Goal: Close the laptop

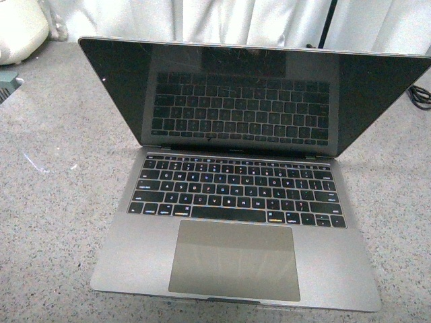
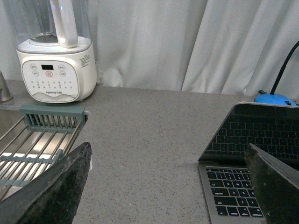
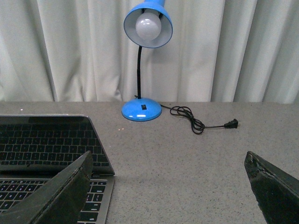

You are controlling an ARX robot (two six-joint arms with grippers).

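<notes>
The laptop (image 1: 236, 202) stands open on the grey speckled counter in the middle of the front view. Its black screen leans forward and mirrors the black keyboard; the large trackpad is at the near edge. No arm shows in the front view. My left gripper (image 2: 170, 186) is open and empty, off the laptop's left side (image 2: 243, 154) and apart from it. My right gripper (image 3: 170, 186) is open and empty, off the laptop's right side (image 3: 51, 149), one finger (image 3: 60, 196) in front of the keyboard corner.
A white blender base (image 2: 57, 70) and a metal dish rack (image 2: 32, 140) stand left of the laptop. A blue desk lamp (image 3: 142, 109) with a loose black cord (image 3: 196, 122) stands at the back right. White curtains hang behind the counter.
</notes>
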